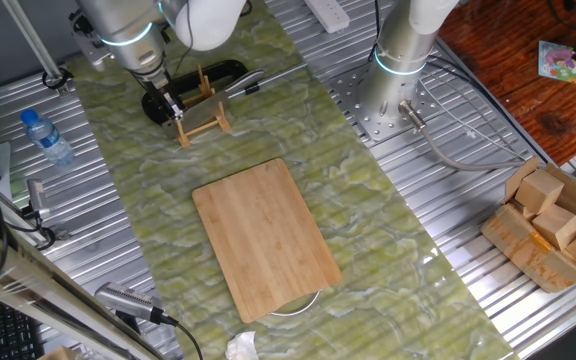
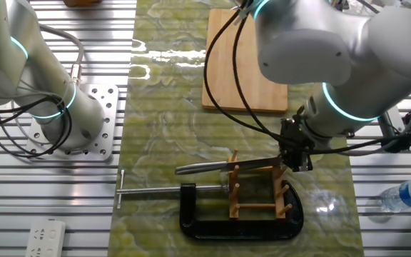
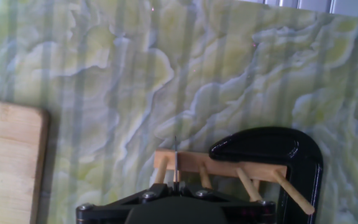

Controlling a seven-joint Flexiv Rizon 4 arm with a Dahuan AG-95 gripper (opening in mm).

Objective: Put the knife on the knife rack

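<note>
The gripper sits right of centre in the other fixed view, just above the far end of the knife rack. Its fingers look pressed together on the blade end of the knife, though the dark gripper body hides the contact itself. The knife's blade runs out to the left from the claw, roughly level, crossing the top of the rack's upright slats, with the shiny handle beyond them. In the hand view only a thin sliver of the blade edge shows at bottom centre, standing on edge between two slats of the rack, straight ahead of the gripper body at the bottom of the frame.

In one fixed view the gripper is in the upper left, touching the rack, with the knife handle pointing toward the upper right.

The rack stands inside a black clamp with a long steel screw bar reaching left along the lower middle of the other fixed view. Both rest on a green marbled mat. A bamboo cutting board lies at the centre of one fixed view, well apart from the claw. A water bottle lies at the left edge.
</note>
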